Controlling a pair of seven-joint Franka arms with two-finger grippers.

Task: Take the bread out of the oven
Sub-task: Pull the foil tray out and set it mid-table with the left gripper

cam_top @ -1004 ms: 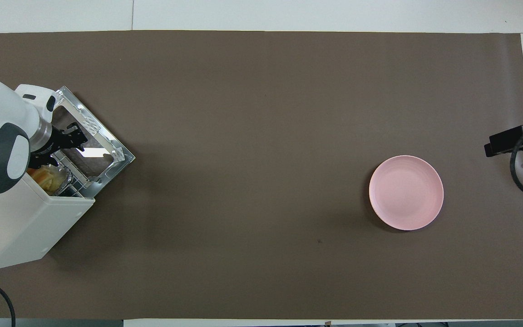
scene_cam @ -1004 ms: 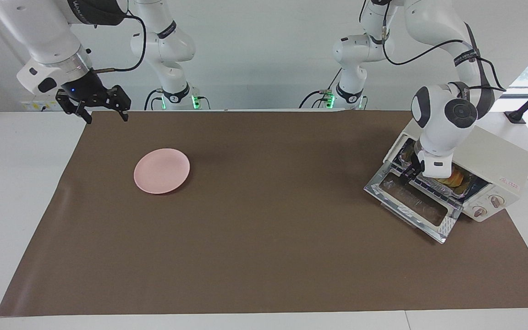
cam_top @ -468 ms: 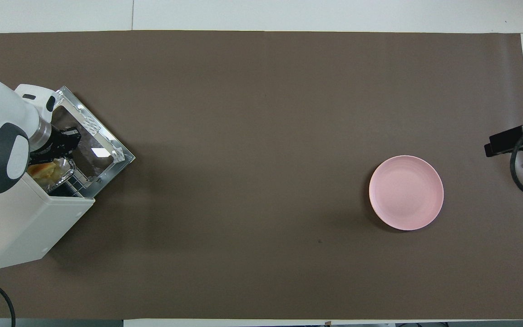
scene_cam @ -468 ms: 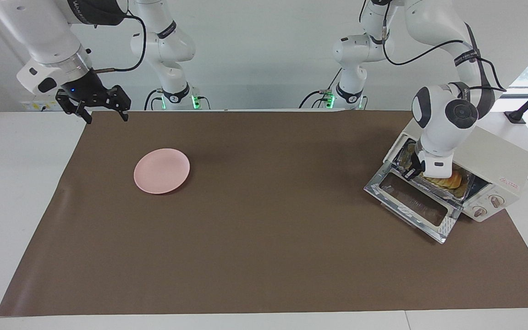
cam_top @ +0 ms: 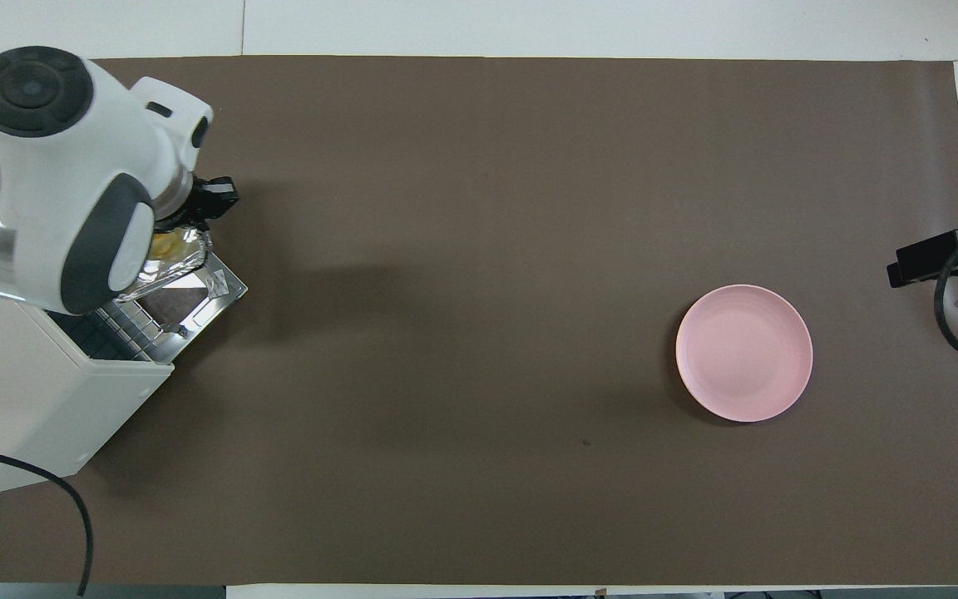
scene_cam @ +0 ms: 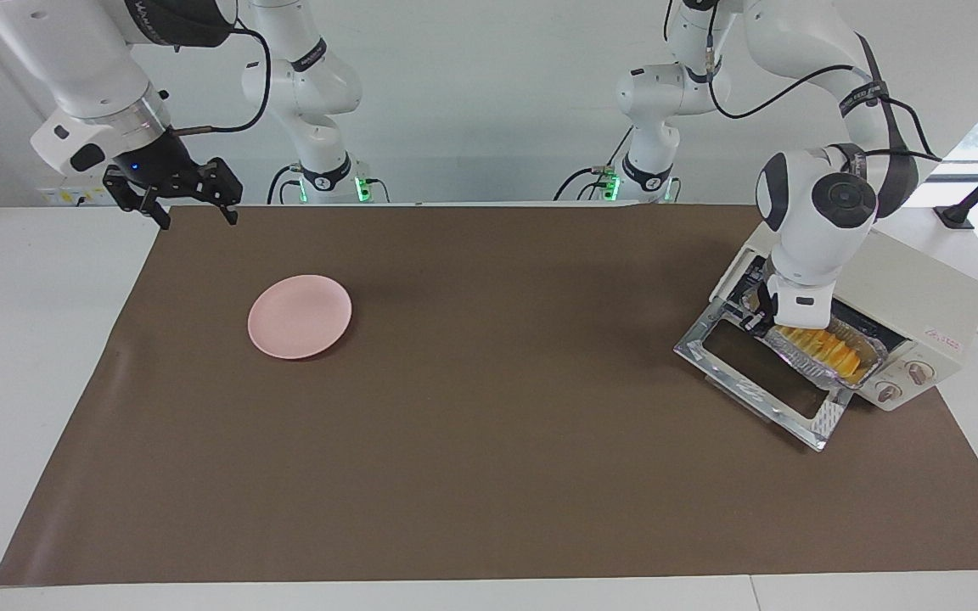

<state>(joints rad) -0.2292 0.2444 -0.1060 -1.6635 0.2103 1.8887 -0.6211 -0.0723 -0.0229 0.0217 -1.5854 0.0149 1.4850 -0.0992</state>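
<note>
The cream-white oven (scene_cam: pixel 922 293) stands at the left arm's end of the table with its glass door (scene_cam: pixel 752 373) dropped open. A crinkled foil tray (scene_cam: pixel 803 361) sticks out of the oven's mouth over the door. The golden ridged bread (scene_cam: pixel 833 350) lies in it. My left gripper (scene_cam: pixel 758 321) is shut on the tray's rim at the end toward the robots. From overhead the left arm covers most of the tray (cam_top: pixel 175 259), and only a sliver of bread (cam_top: pixel 165 245) shows. My right gripper (scene_cam: pixel 192 212) hangs open and waits over the mat's edge at the right arm's end.
A round pink plate (scene_cam: pixel 300 316) lies on the brown mat (scene_cam: pixel 489 441) toward the right arm's end. The oven's wire rack (cam_top: pixel 125 320) shows inside the open mouth. A black cable (cam_top: pixel 38 491) runs past the oven's back corner.
The left gripper closed on the foil tray's rim and drew the tray with the bread out of the oven, over the open door. The right arm has not moved.
</note>
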